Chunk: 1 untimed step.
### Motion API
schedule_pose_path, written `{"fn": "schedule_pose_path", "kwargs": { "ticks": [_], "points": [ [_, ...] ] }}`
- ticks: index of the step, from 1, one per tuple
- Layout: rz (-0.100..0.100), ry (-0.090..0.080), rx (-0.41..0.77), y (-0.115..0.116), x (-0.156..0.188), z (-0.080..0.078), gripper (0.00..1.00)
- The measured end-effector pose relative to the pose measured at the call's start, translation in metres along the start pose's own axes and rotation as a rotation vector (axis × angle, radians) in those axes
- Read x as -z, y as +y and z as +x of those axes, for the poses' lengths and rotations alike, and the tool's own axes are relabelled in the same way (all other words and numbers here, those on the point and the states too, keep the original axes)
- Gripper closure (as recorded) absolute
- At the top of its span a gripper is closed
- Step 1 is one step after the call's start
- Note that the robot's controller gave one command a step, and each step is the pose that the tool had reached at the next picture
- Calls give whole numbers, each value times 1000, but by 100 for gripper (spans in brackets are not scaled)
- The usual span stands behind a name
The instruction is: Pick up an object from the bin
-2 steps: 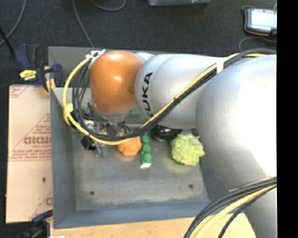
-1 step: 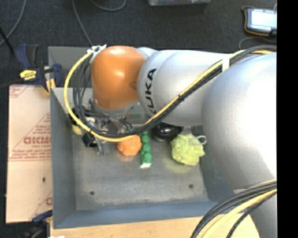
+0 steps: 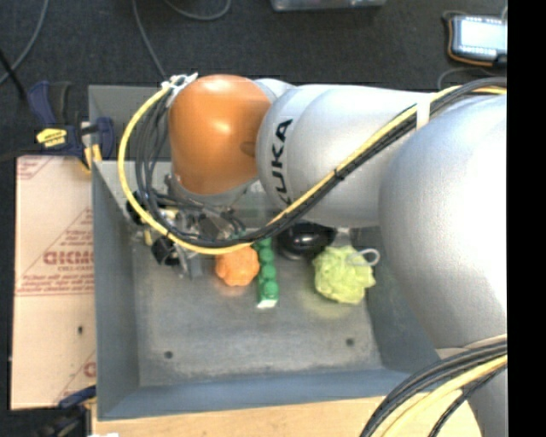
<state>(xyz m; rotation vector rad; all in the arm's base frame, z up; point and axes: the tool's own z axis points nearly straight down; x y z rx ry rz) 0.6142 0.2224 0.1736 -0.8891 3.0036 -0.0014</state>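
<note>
The gripper (image 3: 186, 249) hangs low near the bin's (image 3: 256, 358) left wall, open or closed I cannot tell, just beside an orange lump (image 3: 237, 266) that touches a green beaded stick (image 3: 268, 275).

Loose items on floor of grey metal bin (image 3: 256, 358), far half: orange rounded lump (image 3: 236, 266), touching on its right a green knobbly stick (image 3: 267, 271) with a white near end, lying roughly front to back. Right of the stick, apart: yellow-green fluffy puff (image 3: 343, 275) with a pale loop on top. Between the two, further back: black glossy round object (image 3: 305, 241), partly hidden. Outside bin: dark carpet (image 3: 256, 43), black cables (image 3: 198, 8), small lit-screen device (image 3: 478, 36) at top right.
</note>
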Motion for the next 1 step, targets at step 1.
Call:
{"fn": "schedule_pose_path", "kwargs": {
  "ticks": [1],
  "points": [
    [1, -1, -1, 0, 11, 0, 100]
  ]
}}
